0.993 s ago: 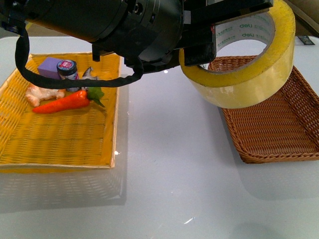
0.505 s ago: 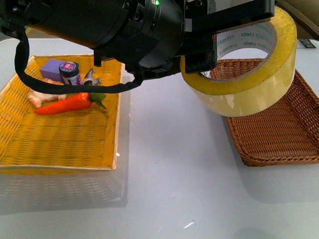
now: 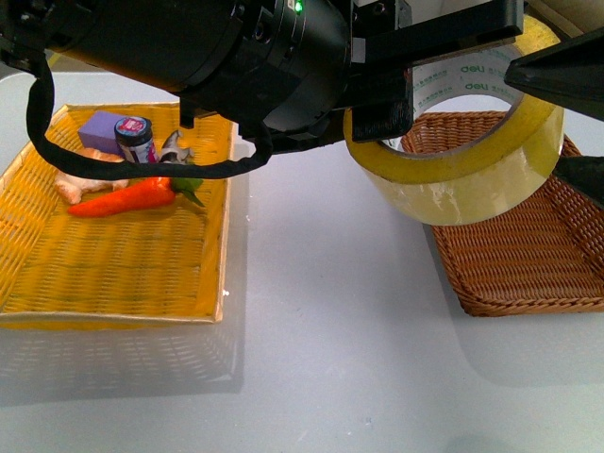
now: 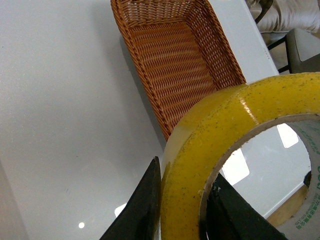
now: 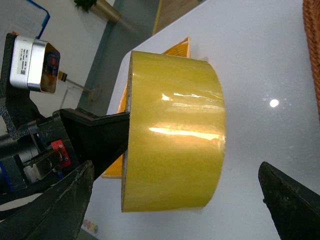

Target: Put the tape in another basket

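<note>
Far left of the bench [image 3: 321, 359]: a bright yellow rectangular woven tray [image 3: 113, 274] lies flat on the pale grey top. Its far rim is partly hidden behind the black arm.
Tray contents: a purple block [image 3: 97, 127], a small dark-lidded jar [image 3: 135, 140], an orange toy carrot with green leaves [image 3: 123, 196] and a pale knobbly piece [image 3: 71, 182] crowd the far end. A grey object [image 3: 173, 146] beside the jar is too covered to make out.
Left arm: its bulky black housing [image 3: 226, 57] fills the top of the front view. A black cable [image 3: 57, 142] loops over the yellow tray.
Left hand [image 4: 183, 172]: clamped on the wall of the wide roll of translucent yellowish packing tape [image 3: 462, 160], with one finger [image 4: 145, 210] outside and the other inside the white core.
Tape position: in the air and tilted, above the bench between the two trays. In the front view the tape covers the far-left part of the brown basket.
Print on the core: green lettering, partly cut off but with "deli" readable.
Right hand [image 5: 176, 167]: spread wide, with a finger [image 5: 55, 210] on either side of the tape and a gap showing at each. It grips nothing. In the front view only its dark tips enter from the right edge.
Far right: the dark brown rectangular woven wicker basket [image 3: 528, 255] sits on the bench, its right side cut off by the frame.
</note>
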